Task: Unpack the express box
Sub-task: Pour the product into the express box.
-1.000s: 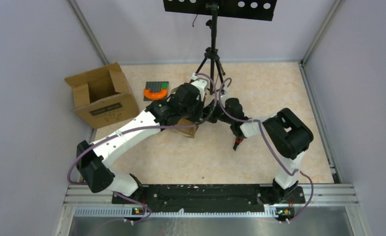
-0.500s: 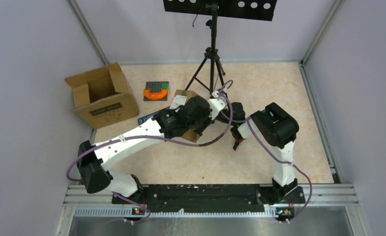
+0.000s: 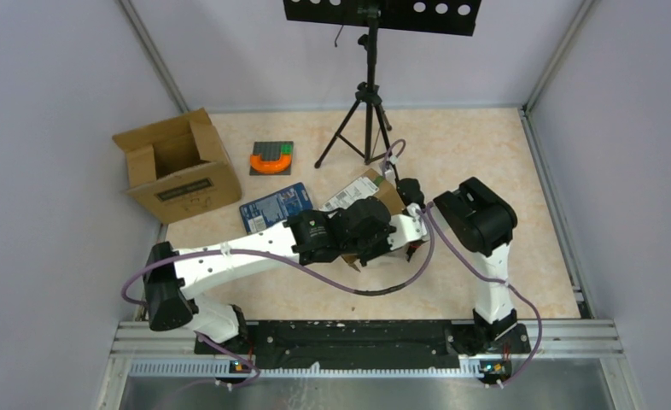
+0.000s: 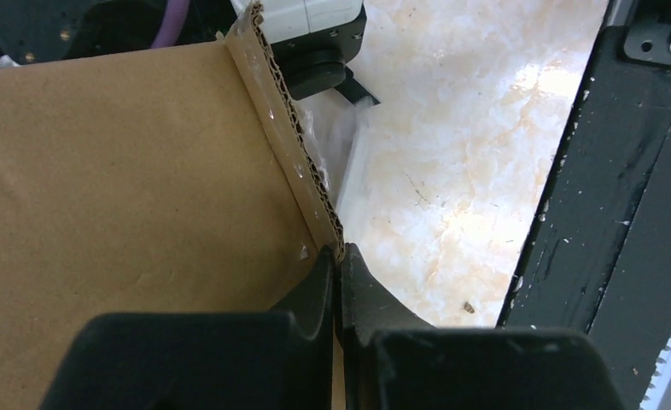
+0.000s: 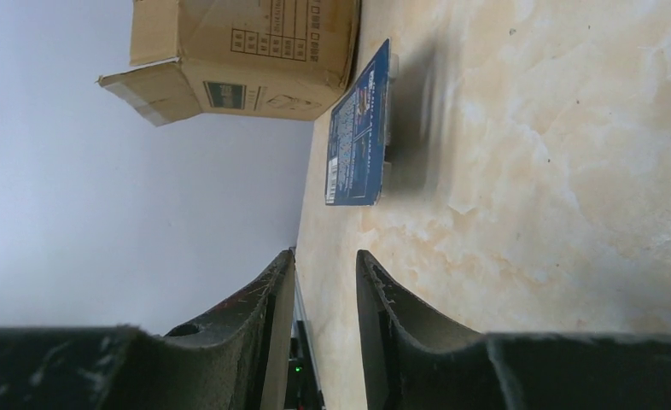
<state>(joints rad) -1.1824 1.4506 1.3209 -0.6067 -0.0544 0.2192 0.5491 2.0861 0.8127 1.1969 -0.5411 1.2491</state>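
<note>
From above, the express box (image 3: 368,190) is near the middle of the table (image 3: 486,154). It is tilted with its white label up, and the ends of both arms meet at it. I cannot tell if it touches the table. A blue packet (image 3: 272,207) lies flat just to the left of it. Farther left, an open carton (image 3: 177,166) stands at the table edge, and an orange piece (image 3: 271,162) lies near it.

In the left wrist view, the left gripper (image 4: 338,273) is clenched on the cut edge of a brown cardboard wall of the express box (image 4: 127,188). Both fingers press on it with no gap.

In the right wrist view, the right gripper (image 5: 325,282) is released. Its fingers (image 5: 272,290) stand apart with nothing between them. Beyond them are the blue packet (image 5: 358,128) and the open carton (image 5: 247,51).
</note>
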